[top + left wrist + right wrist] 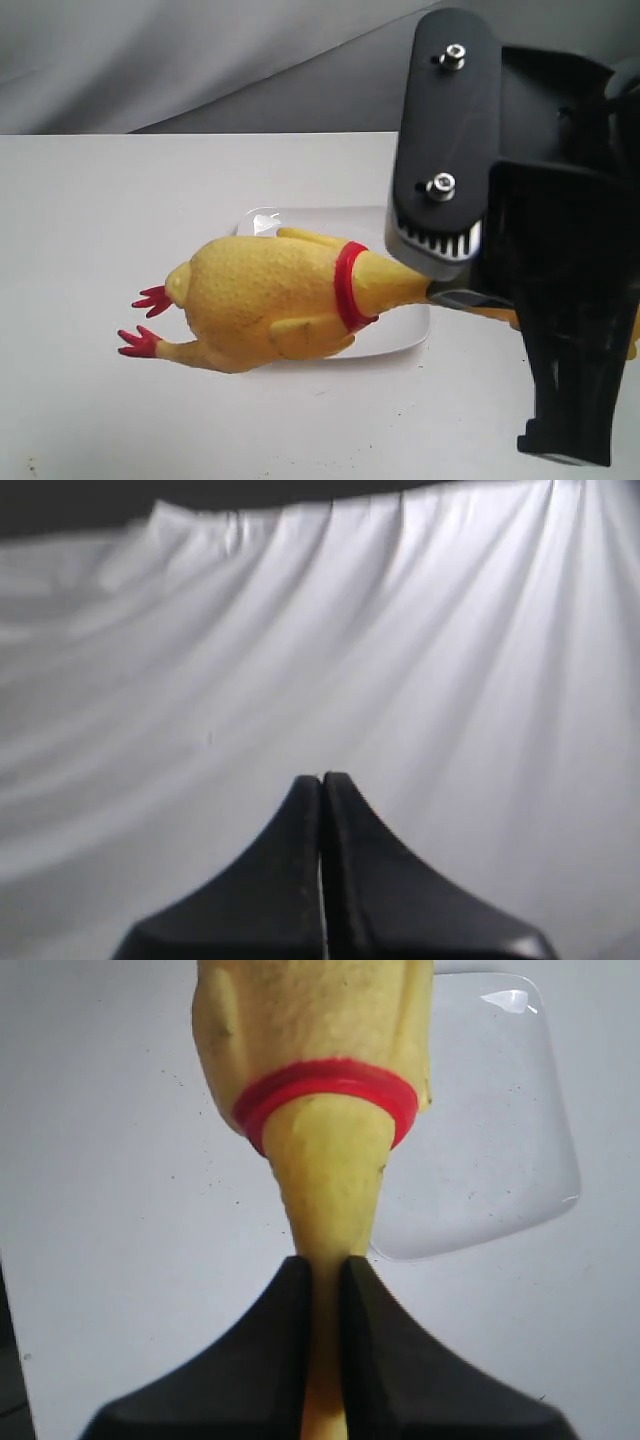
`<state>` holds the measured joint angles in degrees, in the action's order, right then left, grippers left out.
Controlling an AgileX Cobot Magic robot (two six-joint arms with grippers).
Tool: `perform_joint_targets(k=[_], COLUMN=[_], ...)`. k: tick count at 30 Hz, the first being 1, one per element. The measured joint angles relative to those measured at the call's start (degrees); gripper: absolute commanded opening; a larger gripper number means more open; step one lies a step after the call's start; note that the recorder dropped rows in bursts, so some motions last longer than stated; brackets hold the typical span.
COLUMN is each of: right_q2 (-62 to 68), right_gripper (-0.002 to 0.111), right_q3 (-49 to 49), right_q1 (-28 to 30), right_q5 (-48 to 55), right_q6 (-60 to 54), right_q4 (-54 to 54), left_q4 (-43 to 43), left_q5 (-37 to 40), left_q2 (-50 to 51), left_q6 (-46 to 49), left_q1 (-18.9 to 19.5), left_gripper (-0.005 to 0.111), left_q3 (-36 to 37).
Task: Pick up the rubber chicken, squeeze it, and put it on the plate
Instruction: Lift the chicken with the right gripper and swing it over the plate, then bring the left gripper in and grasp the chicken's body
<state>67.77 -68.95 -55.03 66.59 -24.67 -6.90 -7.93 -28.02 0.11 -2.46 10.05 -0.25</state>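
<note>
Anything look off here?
Only the grip: the right gripper pinches the yellow rubber chicken by its thin neck, so the body sticks out over the glossy white square plate, red feet past its edge. Nothing spilled or damaged.

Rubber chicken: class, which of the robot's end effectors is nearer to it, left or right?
Right. The right end effector is shut on the neck of the rubber chicken. The left end effector is shut, facing only white cloth, no chicken in view.

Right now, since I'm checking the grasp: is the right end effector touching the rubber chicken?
Touching. The right wrist view shows the right end effector clamped on the thin neck of the rubber chicken, with no gap on either side.
</note>
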Motion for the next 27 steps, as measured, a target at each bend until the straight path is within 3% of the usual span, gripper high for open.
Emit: perform_joint_targets(k=[4,7,10,13,19,22,23,25,27], right_q2=[0.00,0.00,0.00,0.00,0.00,0.76,1.69,3.32,4.92], right_gripper=[0.000,0.000,0.000,0.000,0.000,0.000,0.000,0.000,0.000], right_q3=[0.00,0.00,0.00,0.00,0.00,0.00,0.00,0.00,0.00], right_q1=[0.00,0.09,1.43,4.70,16.77,17.34,17.34,17.34,17.34], right_q5=[0.00,-0.08,-0.78,-1.73,-2.96,-3.19,-3.19,-3.26,-3.26], right_q6=[0.00,0.00,0.00,-0.91,-12.76,-13.71,-13.84,-13.93,-14.08], right_q4=[0.38,0.45,0.86,1.59,17.74,19.48,20.20,20.49,20.58], left_q4=[-0.15,-2.86,-14.32,-31.32,-63.17,-76.67,-84.93,-89.25,-90.72], left_q5=[-13.68,-16.84,-11.28,-8.79,-23.12,-27.02,-27.17,-25.79,-24.60], left_q2=[0.00,0.00,0.00,2.47,25.33,36.41,39.04,40.49,40.49], left_q6=[-3.05,-10.81,-21.25,-32.32,-40.38,-45.21,-46.41,-46.41,-39.85], left_q1=[0.00,0.00,0.00,0.00,0.00,0.00,0.00,-2.62,-8.79], left_gripper=[0.000,0.001,0.001,0.001,0.001,0.001,0.001,0.000,0.000], left_q3=[0.00,0.00,0.00,-1.37,-13.80,-21.30,-25.61,-29.37,-30.51])
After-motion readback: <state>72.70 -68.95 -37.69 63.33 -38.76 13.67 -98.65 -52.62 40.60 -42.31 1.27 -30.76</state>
